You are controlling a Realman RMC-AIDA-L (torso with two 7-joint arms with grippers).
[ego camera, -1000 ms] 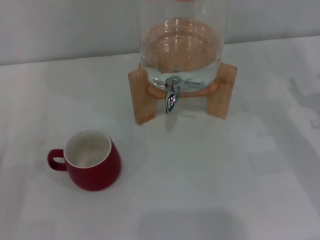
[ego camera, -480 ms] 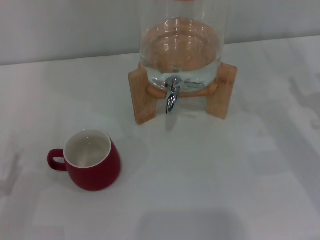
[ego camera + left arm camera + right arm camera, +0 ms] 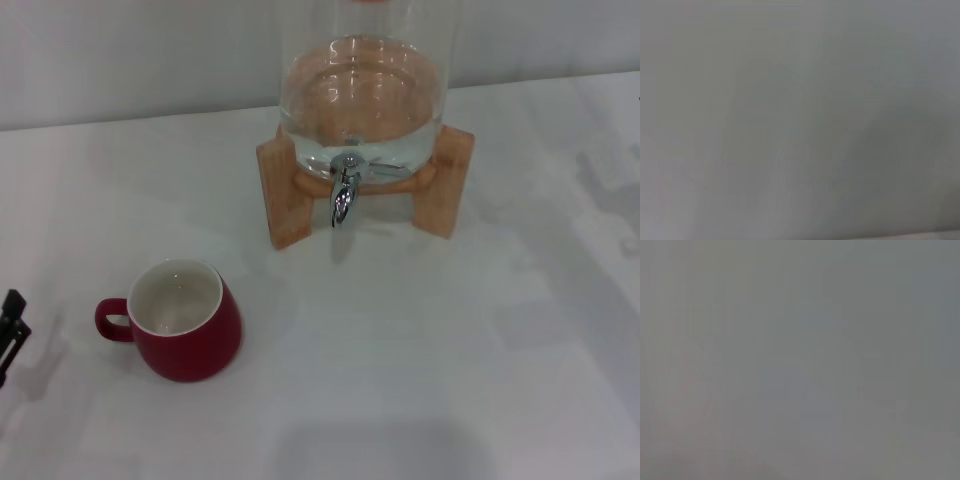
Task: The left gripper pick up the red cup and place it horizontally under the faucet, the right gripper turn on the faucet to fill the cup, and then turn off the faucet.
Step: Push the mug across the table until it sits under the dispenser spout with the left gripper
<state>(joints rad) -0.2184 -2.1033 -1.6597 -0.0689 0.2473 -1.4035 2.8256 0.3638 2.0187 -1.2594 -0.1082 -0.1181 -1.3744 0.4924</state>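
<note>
Barely in view, left tool (image 3: 10, 325) at table edge, near red cup (image 3: 187, 321)

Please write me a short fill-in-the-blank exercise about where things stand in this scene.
1. The red cup stands upright, its handle pointing toward the robot's ____.
2. The faucet juts from a glass dispenser resting on a ____ stand.
3. The left gripper shows at the ____ edge of the head view.

Missing words: left; wooden; left

A bare test bench: white table (image 3: 420, 340), plain grey wall (image 3: 130, 60).
</note>
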